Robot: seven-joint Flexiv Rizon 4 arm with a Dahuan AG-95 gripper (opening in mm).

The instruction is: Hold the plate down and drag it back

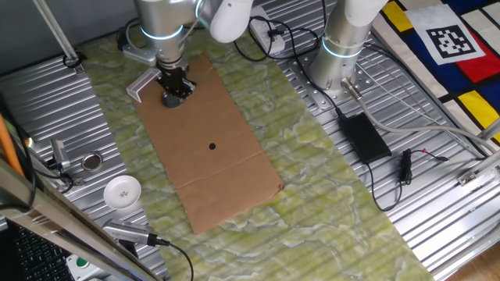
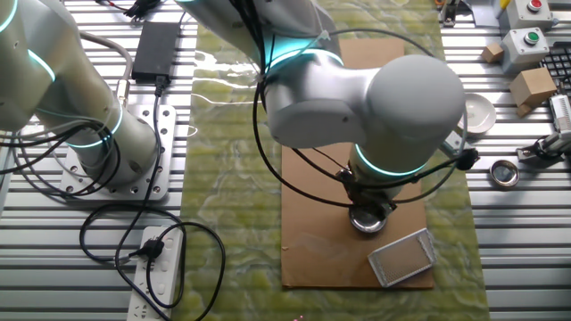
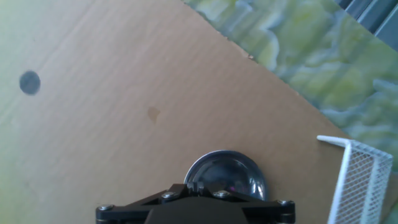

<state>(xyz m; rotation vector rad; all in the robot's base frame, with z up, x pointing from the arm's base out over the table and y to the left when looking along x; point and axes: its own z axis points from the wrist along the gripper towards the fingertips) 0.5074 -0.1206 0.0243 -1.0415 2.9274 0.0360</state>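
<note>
One round metal dish under my gripper [image 2: 370,217] sits on the cardboard sheet [image 1: 211,140]; my jaws are closed. The white mesh tray [image 2: 402,256] lies just beside at four o'clock, not under me

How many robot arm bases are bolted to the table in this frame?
1. One arm base stands on the slatted metal beside the green mat; the arm's wrist and gripper are at the far end of the cardboard sheet. More may sit outside the frame.
</note>
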